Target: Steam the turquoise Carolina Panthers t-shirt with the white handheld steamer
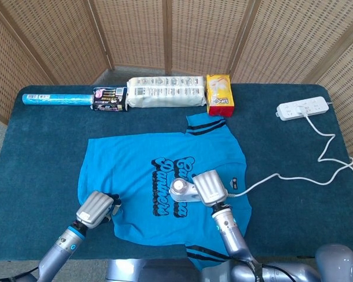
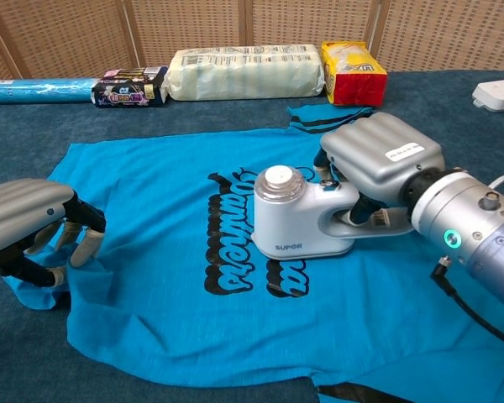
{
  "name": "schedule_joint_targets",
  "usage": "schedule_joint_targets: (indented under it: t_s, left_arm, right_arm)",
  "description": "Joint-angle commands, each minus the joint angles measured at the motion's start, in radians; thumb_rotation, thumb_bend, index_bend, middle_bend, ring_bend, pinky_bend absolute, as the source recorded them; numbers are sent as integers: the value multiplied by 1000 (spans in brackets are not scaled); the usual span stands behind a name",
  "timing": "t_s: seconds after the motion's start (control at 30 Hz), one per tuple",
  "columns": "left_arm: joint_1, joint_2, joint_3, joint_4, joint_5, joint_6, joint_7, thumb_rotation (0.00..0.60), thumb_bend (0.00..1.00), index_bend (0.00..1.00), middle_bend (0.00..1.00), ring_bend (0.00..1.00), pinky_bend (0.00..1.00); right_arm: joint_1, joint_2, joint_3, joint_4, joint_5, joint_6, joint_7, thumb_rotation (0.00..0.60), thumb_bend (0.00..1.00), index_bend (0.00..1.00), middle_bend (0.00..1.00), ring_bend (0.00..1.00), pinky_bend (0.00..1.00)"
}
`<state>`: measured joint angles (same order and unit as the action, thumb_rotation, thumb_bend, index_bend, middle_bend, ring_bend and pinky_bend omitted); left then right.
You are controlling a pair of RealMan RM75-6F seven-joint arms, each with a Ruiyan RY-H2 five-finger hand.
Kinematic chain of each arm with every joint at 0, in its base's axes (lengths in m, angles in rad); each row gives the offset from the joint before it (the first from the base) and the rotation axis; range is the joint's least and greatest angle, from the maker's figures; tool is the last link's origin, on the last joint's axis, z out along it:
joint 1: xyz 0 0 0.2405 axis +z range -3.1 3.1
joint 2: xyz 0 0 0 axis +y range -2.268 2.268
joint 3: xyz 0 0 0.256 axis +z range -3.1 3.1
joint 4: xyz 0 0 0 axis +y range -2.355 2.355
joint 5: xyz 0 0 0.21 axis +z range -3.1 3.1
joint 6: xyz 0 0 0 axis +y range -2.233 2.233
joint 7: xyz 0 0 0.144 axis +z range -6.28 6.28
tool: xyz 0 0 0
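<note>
The turquoise Carolina Panthers t-shirt (image 1: 129, 164) (image 2: 160, 193) lies flat on the dark blue table, black lettering facing up. My right hand (image 1: 209, 188) (image 2: 378, 159) grips the handle of the white handheld steamer (image 1: 181, 190) (image 2: 292, 220), whose base rests on the lettering near the shirt's middle. My left hand (image 1: 95, 208) (image 2: 29, 227) presses its curled fingers on the shirt's near left corner, where the cloth is bunched. The steamer's cord (image 1: 282, 176) trails right.
A white power strip (image 1: 303, 108) (image 2: 497, 92) lies at the far right. Along the back edge sit a blue roll (image 1: 54, 100), a dark packet (image 1: 109, 98), a long white pack (image 1: 165, 92) and a yellow-red pack (image 1: 219, 93). Wicker screens stand behind the table.
</note>
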<state>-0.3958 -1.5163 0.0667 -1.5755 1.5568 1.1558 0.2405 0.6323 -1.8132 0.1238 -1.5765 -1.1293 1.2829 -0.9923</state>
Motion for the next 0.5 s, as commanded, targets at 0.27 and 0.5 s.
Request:
schedule_joint_targets:
  t_s: [0.27, 0.5]
  left_arm:
    - [2, 3, 3, -4, 1, 2, 3, 600, 413, 719, 693, 646, 718]
    - [3, 3, 2, -5, -5, 0, 8, 600, 413, 719, 693, 646, 718]
  right_arm:
    - [-22, 0, -35, -33, -39, 11, 14, 600, 362, 721, 770, 830, 738]
    - [-17, -12, -13, 14, -40, -1, 40, 600, 362, 722, 769, 830, 737]
